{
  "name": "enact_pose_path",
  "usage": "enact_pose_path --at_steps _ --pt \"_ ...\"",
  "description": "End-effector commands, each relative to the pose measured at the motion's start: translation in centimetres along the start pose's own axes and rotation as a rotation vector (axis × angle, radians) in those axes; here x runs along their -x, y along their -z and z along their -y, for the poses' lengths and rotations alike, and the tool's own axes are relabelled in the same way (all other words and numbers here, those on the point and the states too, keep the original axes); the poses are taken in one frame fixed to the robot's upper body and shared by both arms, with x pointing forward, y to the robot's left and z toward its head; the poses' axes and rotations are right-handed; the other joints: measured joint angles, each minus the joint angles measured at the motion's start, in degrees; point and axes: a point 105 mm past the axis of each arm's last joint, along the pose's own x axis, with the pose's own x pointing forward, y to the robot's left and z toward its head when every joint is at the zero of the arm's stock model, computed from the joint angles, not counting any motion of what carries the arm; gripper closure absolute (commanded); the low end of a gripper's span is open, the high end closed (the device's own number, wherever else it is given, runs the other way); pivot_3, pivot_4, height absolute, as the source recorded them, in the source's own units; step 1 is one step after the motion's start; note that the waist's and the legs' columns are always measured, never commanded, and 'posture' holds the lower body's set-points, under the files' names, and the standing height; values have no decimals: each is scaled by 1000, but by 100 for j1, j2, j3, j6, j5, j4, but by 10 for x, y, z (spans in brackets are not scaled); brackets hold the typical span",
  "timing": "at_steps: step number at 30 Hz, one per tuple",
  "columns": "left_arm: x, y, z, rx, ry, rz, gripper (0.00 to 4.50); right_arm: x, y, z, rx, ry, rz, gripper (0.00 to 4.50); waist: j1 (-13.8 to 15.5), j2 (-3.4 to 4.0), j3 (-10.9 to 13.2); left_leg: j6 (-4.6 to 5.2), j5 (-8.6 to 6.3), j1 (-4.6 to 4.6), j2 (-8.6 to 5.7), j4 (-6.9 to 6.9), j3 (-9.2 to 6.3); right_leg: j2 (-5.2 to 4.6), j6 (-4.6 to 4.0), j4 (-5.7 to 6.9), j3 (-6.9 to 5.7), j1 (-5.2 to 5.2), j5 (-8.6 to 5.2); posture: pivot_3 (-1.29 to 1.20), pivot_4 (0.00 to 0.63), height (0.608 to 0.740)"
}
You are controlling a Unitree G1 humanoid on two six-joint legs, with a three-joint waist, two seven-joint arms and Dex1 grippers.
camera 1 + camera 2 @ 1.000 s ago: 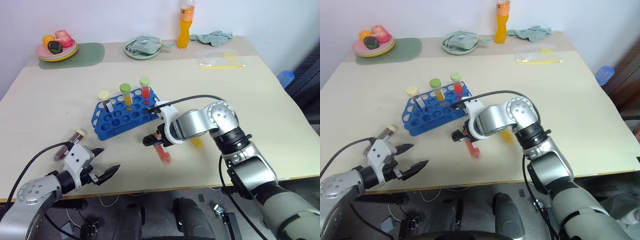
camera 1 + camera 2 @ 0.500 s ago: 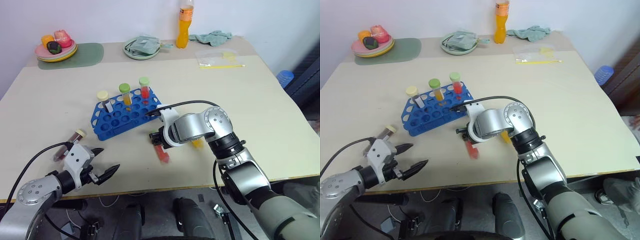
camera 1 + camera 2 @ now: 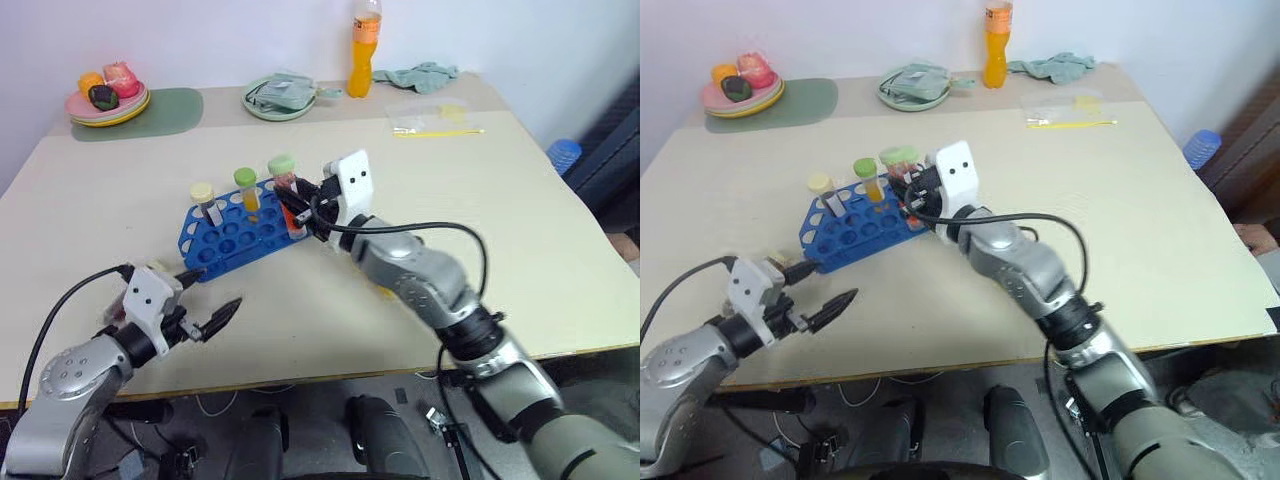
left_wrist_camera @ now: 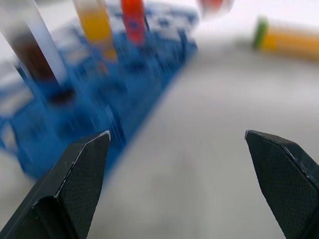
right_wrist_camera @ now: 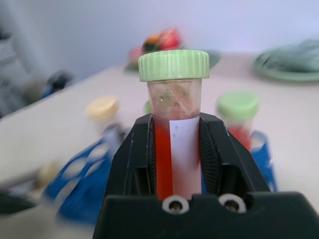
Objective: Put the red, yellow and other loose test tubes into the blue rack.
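Red tube (image 5: 174, 144) in right gripper (image 5: 175, 149)

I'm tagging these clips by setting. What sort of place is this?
Probably an ordinary room set up as a makeshift lab bench, not a real laboratory. A blue rack of capped test tubes stands on a plain beige table, which also carries a plate of toy food and an orange drink bottle.
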Motion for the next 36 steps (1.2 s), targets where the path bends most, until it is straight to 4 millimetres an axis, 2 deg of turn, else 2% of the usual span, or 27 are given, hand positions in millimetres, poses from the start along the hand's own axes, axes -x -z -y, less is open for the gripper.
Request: enact_pose_path --at_steps 1,10,29,36 --pt "-6 -16 2 -44 -35 104 0 -7 -17 10 50 63 159 3789 28 -2 -1 0 0 -1 -2 -1 0 -4 0 -2 0 1 0 0 150 740" --pt "-12 -16 19 -31 7 114 0 -18 4 18 63 126 162 3789 70 0 0 -1 0 -1 -5 -1 -1 -9 1 -3 0 1 0 0 150 740" --pt "-14 -17 17 -47 21 118 0 -15 32 31 84 186 97 3789 66 0 0 -1 0 1 -5 0 -2 -7 1 -2 -1 3 0 0 150 740" --pt "-14 -18 17 -49 22 121 0 -16 35 29 96 189 127 3789 60 0 0 -2 1 5 -5 0 -2 -6 1 2 -1 5 0 0 150 740"
